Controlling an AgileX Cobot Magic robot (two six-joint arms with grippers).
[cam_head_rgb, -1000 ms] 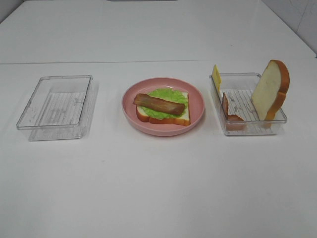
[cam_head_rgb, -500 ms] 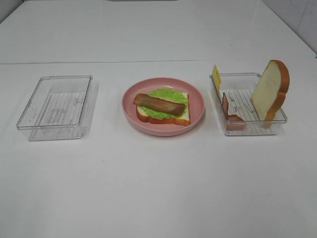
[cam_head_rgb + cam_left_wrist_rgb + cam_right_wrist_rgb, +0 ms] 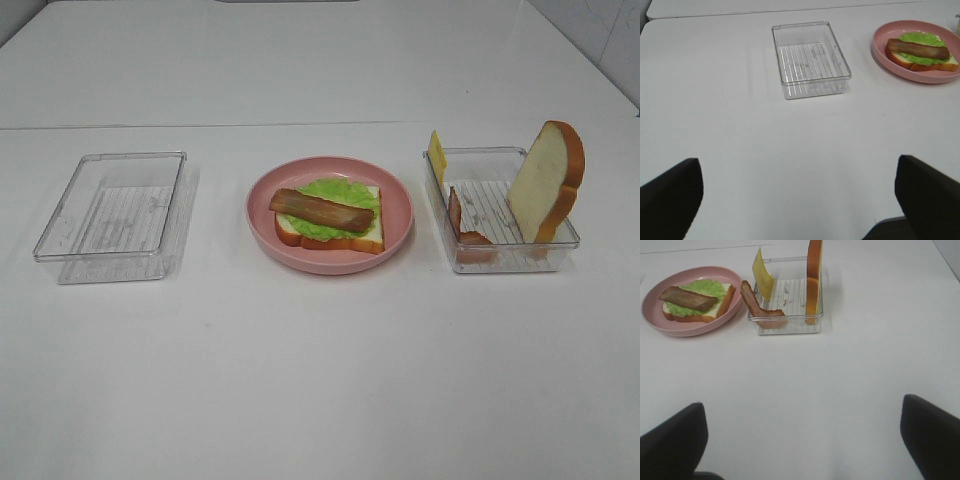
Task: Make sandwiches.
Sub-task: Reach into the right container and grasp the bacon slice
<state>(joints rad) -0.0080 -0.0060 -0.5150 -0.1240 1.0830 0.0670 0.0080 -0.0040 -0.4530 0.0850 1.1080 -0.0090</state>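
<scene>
A half-built sandwich lies on a pink plate (image 3: 330, 262) at the table's middle: a bread slice (image 3: 362, 243), a green lettuce leaf (image 3: 340, 192) and a brown bacon strip (image 3: 320, 209) on top. A clear bin (image 3: 500, 258) on the right holds an upright bread slice (image 3: 545, 182), a yellow cheese slice (image 3: 437, 155) and a second bacon strip (image 3: 462, 228). My left gripper (image 3: 800, 210) and right gripper (image 3: 800, 445) are open and empty, well short of the food. Neither shows in the exterior high view.
An empty clear bin (image 3: 105, 265) stands left of the plate and also shows in the left wrist view (image 3: 810, 60). The white table has a seam running across behind the three containers.
</scene>
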